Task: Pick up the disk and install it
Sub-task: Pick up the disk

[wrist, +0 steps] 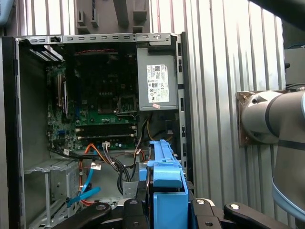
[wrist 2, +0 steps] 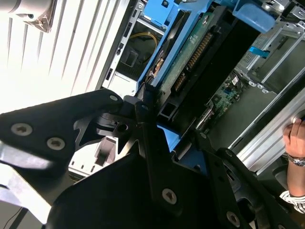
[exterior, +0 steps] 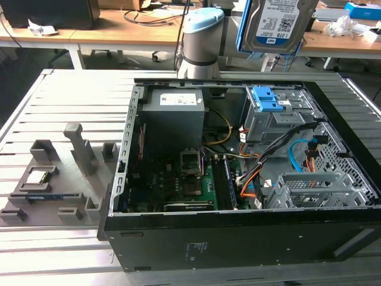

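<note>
Slatted table (exterior: 36, 250) under disk (exterior: 277, 24), desks (exterior: 119, 34) behind

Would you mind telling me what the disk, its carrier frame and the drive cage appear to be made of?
The disk: likely metal, judging by its matte silver-grey casing. Its carrier frame: bright blue and smooth, probably moulded plastic. The drive cage: grey sheet metal by its folded, dull panels, with blue latches that look like plastic.

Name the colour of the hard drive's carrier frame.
Bright blue: the carrier frame shows best in the first wrist view.
</note>
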Motion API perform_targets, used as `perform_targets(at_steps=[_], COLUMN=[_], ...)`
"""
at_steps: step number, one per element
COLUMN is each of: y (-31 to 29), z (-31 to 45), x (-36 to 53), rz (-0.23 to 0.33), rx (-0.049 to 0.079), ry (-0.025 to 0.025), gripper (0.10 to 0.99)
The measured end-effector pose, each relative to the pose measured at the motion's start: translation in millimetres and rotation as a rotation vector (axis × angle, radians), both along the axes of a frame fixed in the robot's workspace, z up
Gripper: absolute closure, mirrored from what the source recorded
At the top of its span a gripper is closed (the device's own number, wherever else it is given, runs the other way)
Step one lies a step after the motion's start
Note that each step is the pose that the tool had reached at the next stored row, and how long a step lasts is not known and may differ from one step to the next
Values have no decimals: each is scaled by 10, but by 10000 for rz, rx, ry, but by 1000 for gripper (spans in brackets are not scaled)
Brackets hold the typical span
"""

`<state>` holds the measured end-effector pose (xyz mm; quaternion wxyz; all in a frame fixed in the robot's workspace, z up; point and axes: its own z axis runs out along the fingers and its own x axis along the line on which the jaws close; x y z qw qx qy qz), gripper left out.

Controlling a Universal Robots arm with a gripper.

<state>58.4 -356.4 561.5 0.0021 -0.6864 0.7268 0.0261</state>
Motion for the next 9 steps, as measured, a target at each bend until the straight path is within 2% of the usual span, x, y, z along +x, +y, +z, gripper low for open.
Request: perform_targets(at_steps=[9], y=[0], z=[-31], x=[0], rz=[0], rx=[0], ry=[0], gripper=[718])
